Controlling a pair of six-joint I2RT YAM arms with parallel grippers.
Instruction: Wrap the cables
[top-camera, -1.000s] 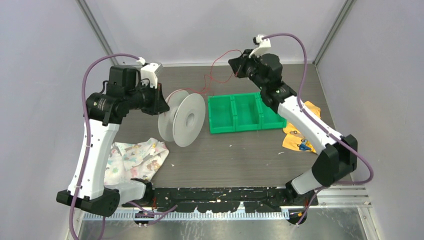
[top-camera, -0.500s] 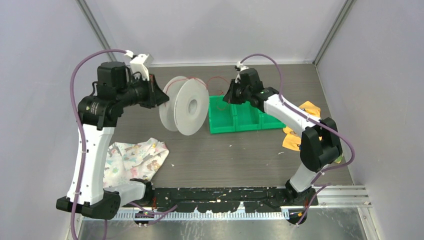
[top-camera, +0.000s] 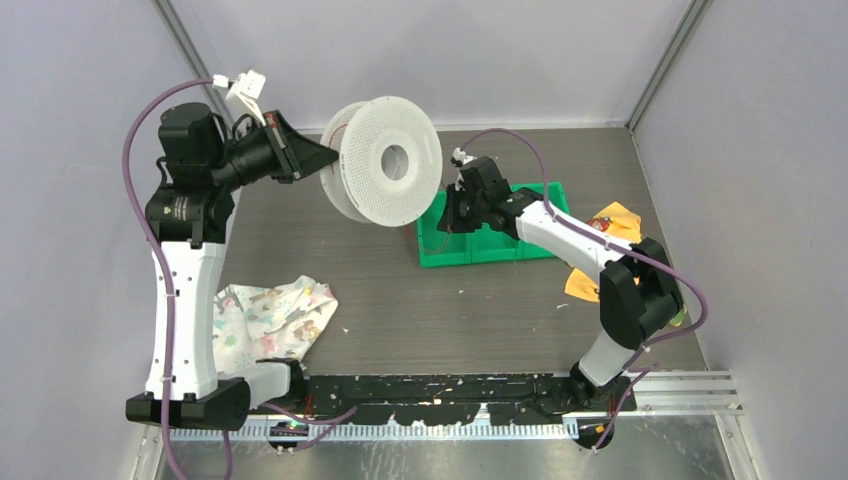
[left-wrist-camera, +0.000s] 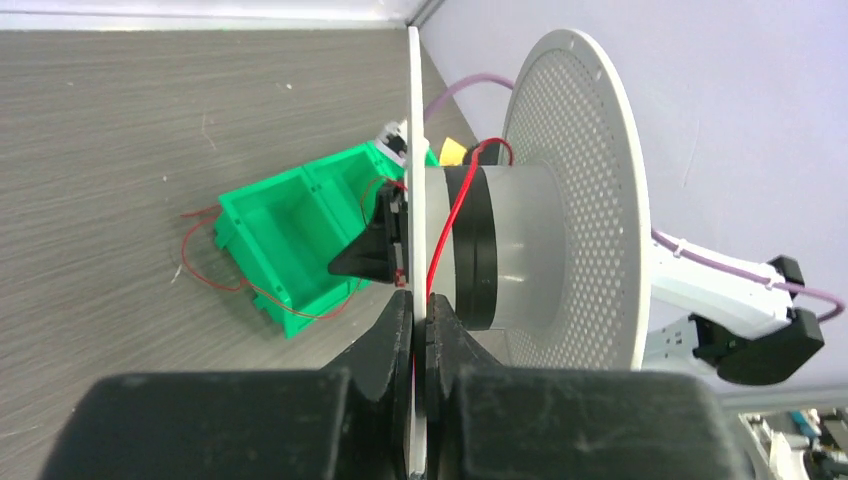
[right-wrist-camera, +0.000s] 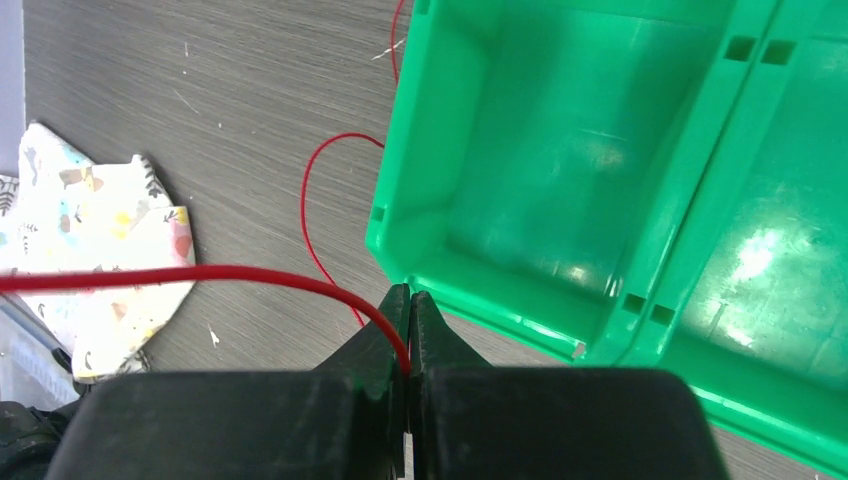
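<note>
L gripper: clamped on spool flange, arm raised high.
R gripper: pinched on red cable, arm stretched low fwd over green bin.

A dark wood-grain table stands under soft, even light, boxed in on the left, far and right by plain pale lilac walls, with grey metal posts in the far corners and a metal rail along its near edge.
</note>
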